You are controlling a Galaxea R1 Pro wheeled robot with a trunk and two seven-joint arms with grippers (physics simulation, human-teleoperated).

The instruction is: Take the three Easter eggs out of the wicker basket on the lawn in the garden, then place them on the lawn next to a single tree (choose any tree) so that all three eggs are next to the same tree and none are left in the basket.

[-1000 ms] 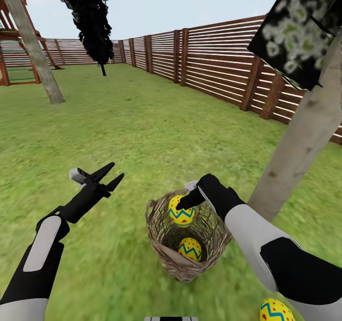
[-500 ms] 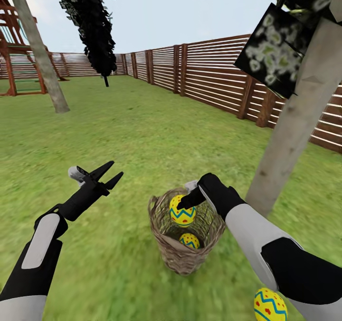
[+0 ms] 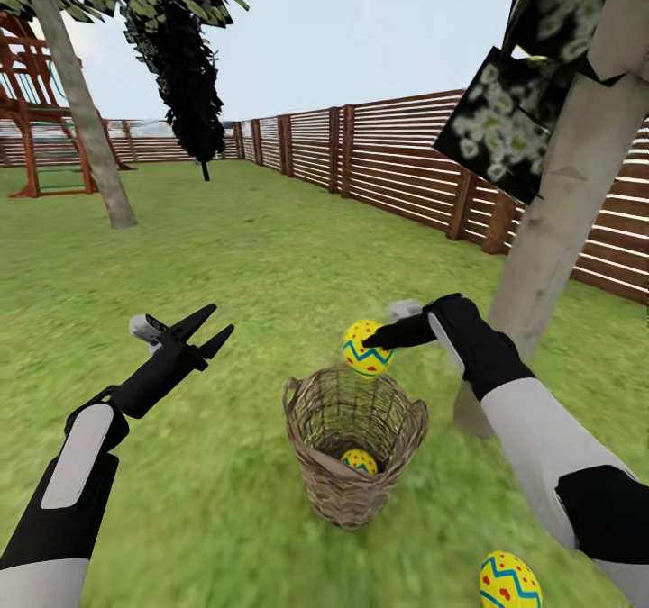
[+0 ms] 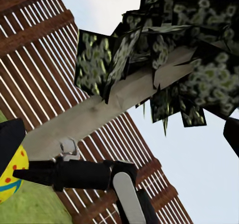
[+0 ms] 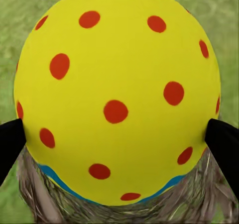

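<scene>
My right gripper (image 3: 383,338) is shut on a yellow Easter egg (image 3: 366,349) with a blue zigzag and red dots, held just above the rim of the wicker basket (image 3: 353,477). The right wrist view shows that egg (image 5: 117,92) close up between the two black fingertips (image 5: 223,142), basket weave beneath it. A second egg (image 3: 360,461) lies at the basket's bottom. A third egg (image 3: 510,581) rests on the lawn (image 3: 270,266) at the lower right, near the pale tree trunk (image 3: 559,221). My left gripper (image 3: 212,331) hangs open left of the basket, holding nothing.
A brown slatted fence (image 3: 397,162) runs along the right and back. Another pale trunk (image 3: 81,104) and a black conifer-like tree (image 3: 189,77) stand far left, with a red playhouse (image 3: 36,113) behind. Open grass stretches ahead.
My right gripper has lifted the egg up out of the basket to just above its rim. The camera has tilted upward. The left arm has stayed still.
</scene>
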